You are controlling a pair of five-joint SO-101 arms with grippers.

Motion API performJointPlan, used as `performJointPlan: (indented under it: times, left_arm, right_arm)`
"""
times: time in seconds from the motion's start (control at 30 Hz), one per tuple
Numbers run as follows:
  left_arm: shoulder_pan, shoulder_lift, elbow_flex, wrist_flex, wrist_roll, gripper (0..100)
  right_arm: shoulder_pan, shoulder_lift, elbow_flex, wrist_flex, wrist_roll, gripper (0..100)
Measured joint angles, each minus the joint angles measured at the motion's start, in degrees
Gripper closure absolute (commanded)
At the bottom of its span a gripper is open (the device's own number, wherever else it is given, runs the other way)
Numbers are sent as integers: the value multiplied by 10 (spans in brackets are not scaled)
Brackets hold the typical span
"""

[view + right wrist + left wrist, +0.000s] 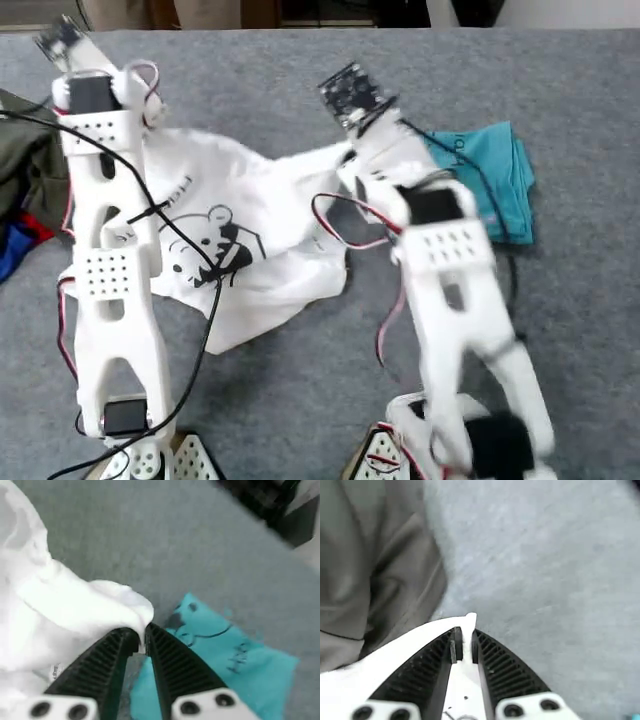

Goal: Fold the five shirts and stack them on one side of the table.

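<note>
Left gripper [465, 630] clamped on an edge of the white shirt [250, 240]; right gripper [143, 636] pinches another edge. Shirt mid-table, teal shirt [495, 170] at its 2 o'clock, olive shirt [25, 165] at 9.

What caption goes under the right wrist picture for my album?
Right gripper pinching the white shirt, teal shirt lying nearby on the grey table.
</note>
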Motion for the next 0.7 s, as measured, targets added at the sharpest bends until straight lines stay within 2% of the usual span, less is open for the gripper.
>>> performJointPlan:
  times: [0.2, 0.37, 0.57, 0.7]
  left_arm:
    - [11, -149, 0, 2, -41, 981]
    - [13, -295, 0, 2, -78, 981]
    - [13, -484, 5, 2, -109, 981]
    - [13, -632, 88, 2, -120, 981]
  right_arm:
    - [13, -161, -78, 78, 1, 996]
    - [44, -235, -184, 147, 1, 996]
    - [93, -257, -397, 258, 1, 995]
    - [128, -264, -546, 301, 32, 995]
